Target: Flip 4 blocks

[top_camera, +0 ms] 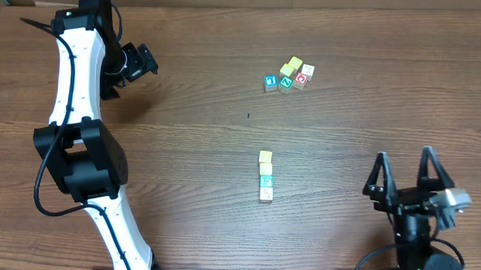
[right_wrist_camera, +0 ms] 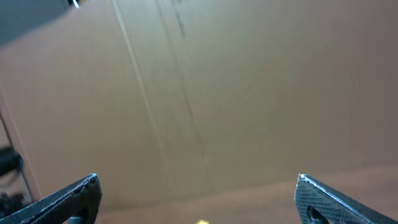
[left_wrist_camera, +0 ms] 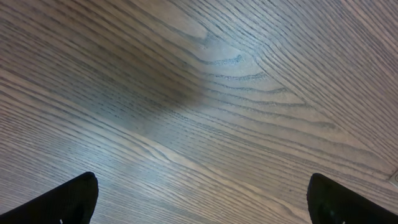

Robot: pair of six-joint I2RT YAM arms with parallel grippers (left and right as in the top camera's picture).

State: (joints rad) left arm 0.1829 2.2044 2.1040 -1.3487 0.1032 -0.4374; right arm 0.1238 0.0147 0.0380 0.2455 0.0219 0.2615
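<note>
Four tiny wooden toy cubes point(top_camera: 265, 177) — two yellow, one teal-faced, one cream — form a tight column on the brown wooden counter point(top_camera: 183, 141); left gripper point(top_camera: 136, 63) wide over bare wood, well apart; right gripper point(top_camera: 404, 158) wide, empty.

Row of blocks point(top_camera: 265, 177) stood alone, bare table point(top_camera: 183, 149) on every side; block cluster point(top_camera: 289, 76) lay well apart.

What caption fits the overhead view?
Row of four blocks mid-table, block cluster beyond; left gripper and right gripper open, touching neither.
</note>
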